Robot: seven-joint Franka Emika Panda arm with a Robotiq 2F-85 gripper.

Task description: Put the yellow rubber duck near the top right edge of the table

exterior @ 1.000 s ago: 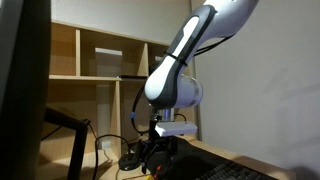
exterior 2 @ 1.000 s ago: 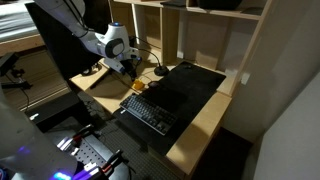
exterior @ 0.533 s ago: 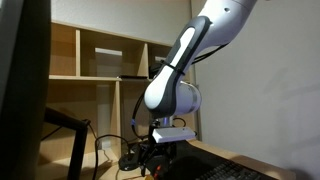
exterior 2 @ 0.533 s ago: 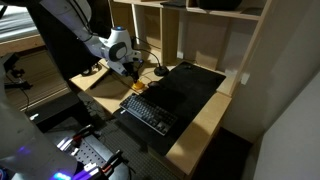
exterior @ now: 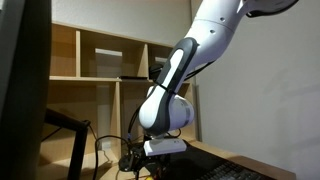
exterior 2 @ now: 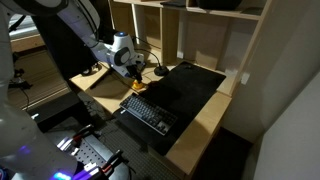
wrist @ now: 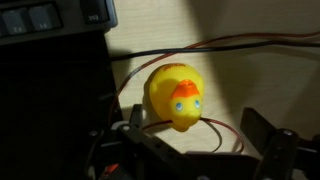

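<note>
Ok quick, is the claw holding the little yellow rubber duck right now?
Gripper: open, spread either side of the small yellow rubber duck, not gripping it.

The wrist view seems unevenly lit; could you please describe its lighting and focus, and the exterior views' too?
Wrist view: the yellow rubber duck is bright and sharp on a lit patch of table; the claw is dark and blurred. Both exterior views: dim, soft.

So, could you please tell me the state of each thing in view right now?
yellow rubber duck: sitting on the table between the fingers, ungripped.
gripper: open, low over the table, straddling the duck.
cable: slack, lying across the wood.
keyboard: flat on the black mat.
</note>
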